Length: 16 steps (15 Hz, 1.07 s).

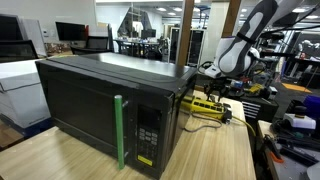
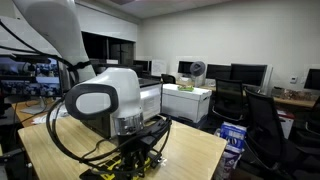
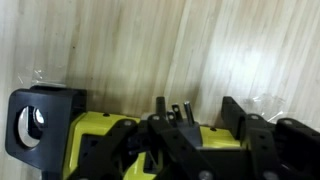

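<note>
One yellow-and-black device [image 1: 205, 103] is seen in an exterior view, laid flat on the wooden bench [image 1: 215, 150] just beside the rear corner of a black microwave [image 1: 100, 100], whose green door handle [image 1: 119, 130] is turned away from the arm. The hand [image 1: 213, 84] is held directly above the device. This is probably because so low and flat a thing, hemmed in by the oven's side, is best reached from overhead.

In an exterior view taken from behind the arm, the hand [image 2: 136, 152] shows below the white wrist joint [image 2: 100, 98], partly behind cables. It is pointed straight down at the device [image 2: 150, 168], which lies near an edge of the bench [image 2: 195, 150]. Contact cannot be judged here.

In the wrist view the device [image 3: 100, 140] is stretched across the lower picture, with a black boxy end at one side. The hand [image 3: 196, 122] is set astride its dark middle part, so the device lies right under and between the fingers [image 3: 232, 112]. The jaws are seen partly open, with a clear gap between them. No hold on anything is shown, though a light touch on the device cannot be ruled out.
</note>
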Tool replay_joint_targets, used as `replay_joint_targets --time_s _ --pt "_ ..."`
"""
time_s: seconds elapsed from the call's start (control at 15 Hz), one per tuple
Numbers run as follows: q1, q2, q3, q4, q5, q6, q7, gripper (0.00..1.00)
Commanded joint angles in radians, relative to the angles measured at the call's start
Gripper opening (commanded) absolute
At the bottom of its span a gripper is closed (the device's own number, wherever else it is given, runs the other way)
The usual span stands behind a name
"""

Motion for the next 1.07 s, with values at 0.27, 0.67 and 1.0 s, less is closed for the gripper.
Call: replay_joint_targets --time_s 0.27,0.67,1.0 --pt "-0.022 -0.028 0.049 -0.009 0.004 0.002 0.003 1.00" --pt "-0.020 -0.078 0.065 -0.036 -0.002 -0.027 -0.019 1.00" --pt "-0.003 -0.121 0.048 -0.082 -0.023 -0.073 -0.022 1.00"
